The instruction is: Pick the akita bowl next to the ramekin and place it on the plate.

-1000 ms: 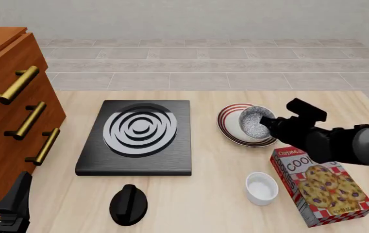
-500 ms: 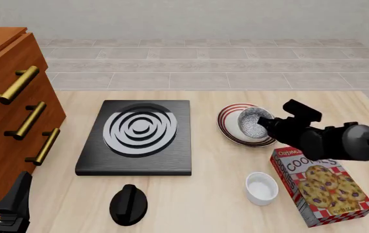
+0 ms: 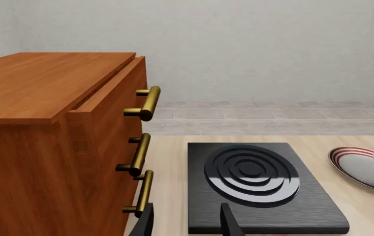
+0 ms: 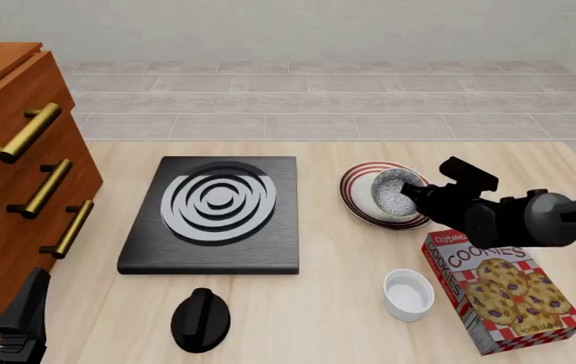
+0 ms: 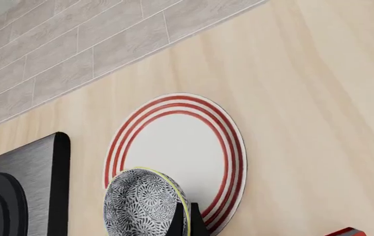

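- The table [image 4: 339,334] carries everything, and most of the action sits toward its far right portion.
- A wooden drawer cabinet [image 4: 15,189] with brass handles stands at the left edge, beside a black stove plate [image 4: 217,216] with concentric rings near the middle; a black knob [image 4: 200,318] lies at the near edge in front of it.
- A cookies box [image 4: 505,292] lies flat near the right edge, and the white ramekin [image 4: 408,294] sits just beside its left side, nearer the front edge.
- The striped plate [image 4: 354,199] rests right of the stove plate; it is the drop target, which explains why the load hangs over it.
- The akita bowl [image 4: 397,193] is over the plate, tipped on its side with its opening facing left, because it is pinched by the rim. I cannot tell whether it touches the plate.
- The right gripper [image 5: 185,221] has its jaws clamped on the bowl's rim, one finger inside and one outside; the arm reaches in low from the right edge, nearly level, over the cookies box.
- The left gripper [image 3: 187,223] idles at the near left corner, its jaws apart around nothing, pointing toward the stove plate.
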